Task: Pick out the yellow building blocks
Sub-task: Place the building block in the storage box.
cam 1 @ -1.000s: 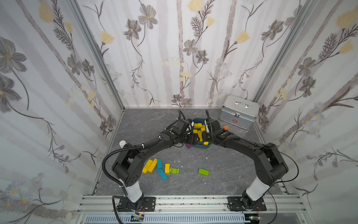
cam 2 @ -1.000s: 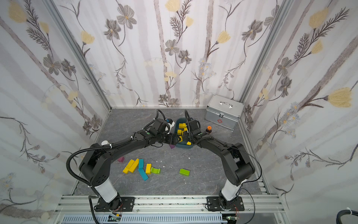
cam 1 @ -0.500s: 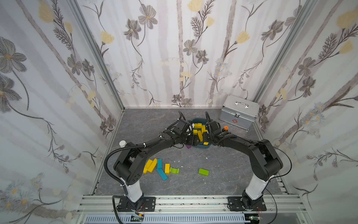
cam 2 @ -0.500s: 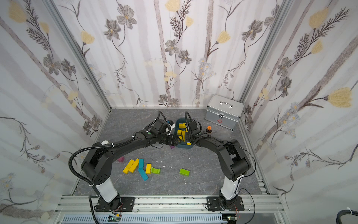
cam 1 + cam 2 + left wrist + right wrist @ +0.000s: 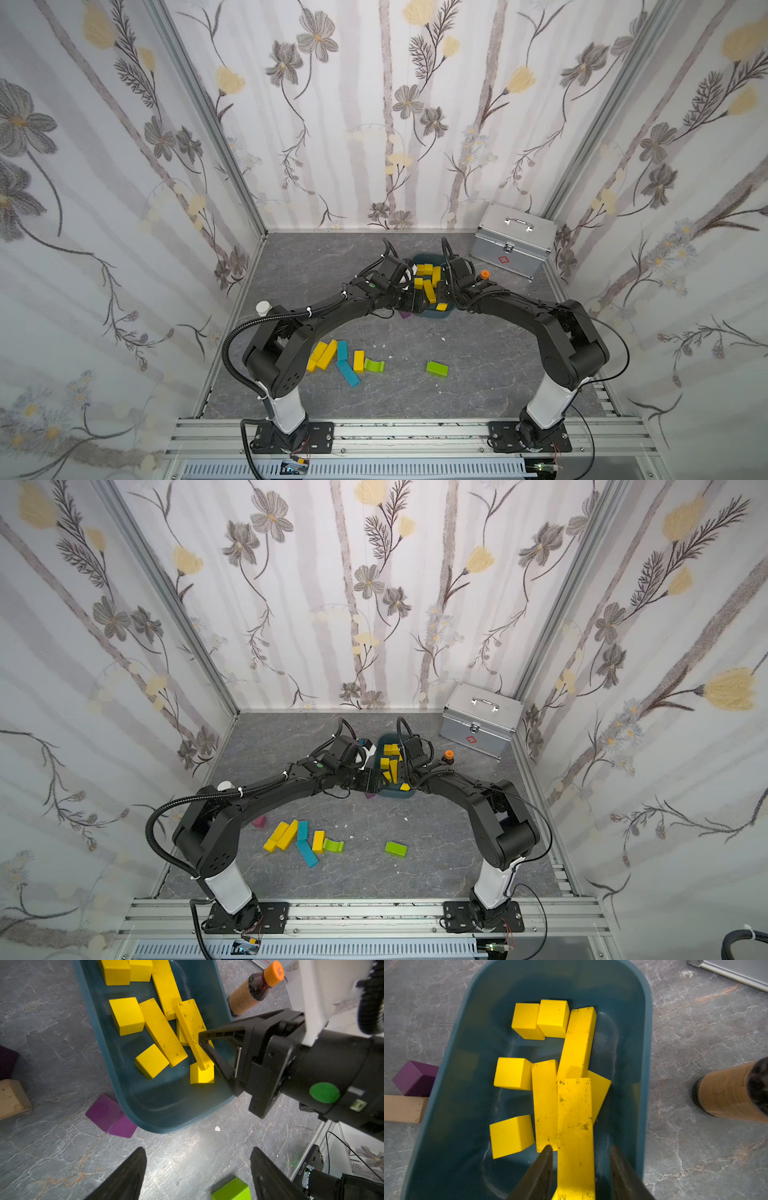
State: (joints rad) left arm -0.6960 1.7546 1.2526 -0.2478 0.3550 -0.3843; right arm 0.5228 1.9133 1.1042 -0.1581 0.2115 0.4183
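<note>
The grey marbled table (image 5: 415, 399) carries a silver case (image 5: 513, 241) in its far right corner. A brown bottle (image 5: 484, 275) stands near a dark teal tub (image 5: 432, 317), and a purple block (image 5: 111, 1115) lies at the tub's near end. Toward the near left lie three yellow blocks (image 5: 358, 360), two blue blocks (image 5: 348, 372) and two green blocks (image 5: 436, 368) (one green lies apart, nearer the middle).

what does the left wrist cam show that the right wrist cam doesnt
Left wrist only: the right gripper from the side, a lime-green block, and the orange cap of the bottle. Right wrist only: a gap between the scuffed yellow bar and one of the right jaws. Both: the teal bin, the yellow blocks in it, the purple block, the tan block, the bottle's body.
</note>
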